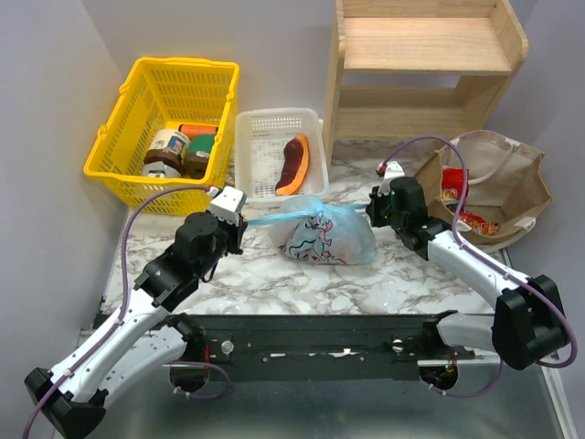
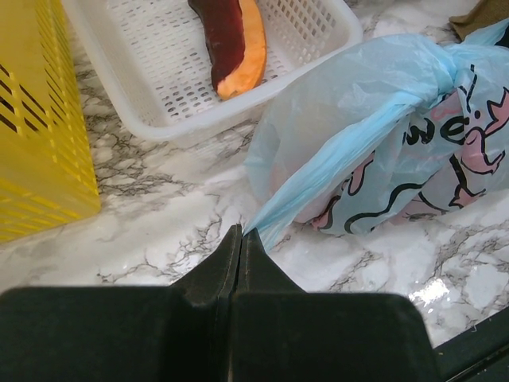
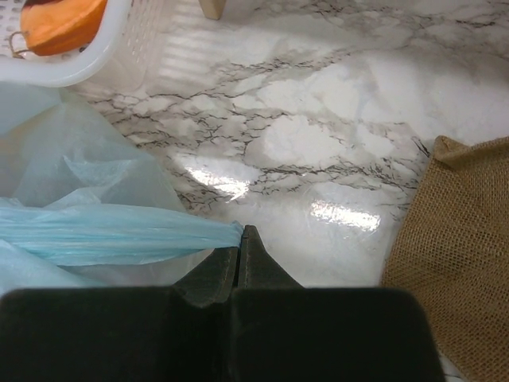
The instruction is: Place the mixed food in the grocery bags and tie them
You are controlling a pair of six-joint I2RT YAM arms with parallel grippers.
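Now: blue bag (image 1: pixel 324 233) sits mid-table (image 1: pixel 274 283) on the marble, knotted on top, pink/dark prints showing. L claw (image 1: pixel 243 219) has jaws together, pinched on the bag's left tail (image 1: pixel 274 219), which runs taut out to that side. R claw (image 1: pixel 373 210) is likewise clamped on the right tail (image 3: pixel 119 235), stretched the opp. way. Tan bag (image 1: pixel 512 183) stands open at far right, near the R arm, w/ red packets (image 1: pixel 452 183) inside. Behind: yellow basket (image 1: pixel 187 62) w/ jars (image 1: pixel 166 148); white tray (image 1: pixel 260 155) just beside it, holding a wedge (image 1: pixel 294 163).
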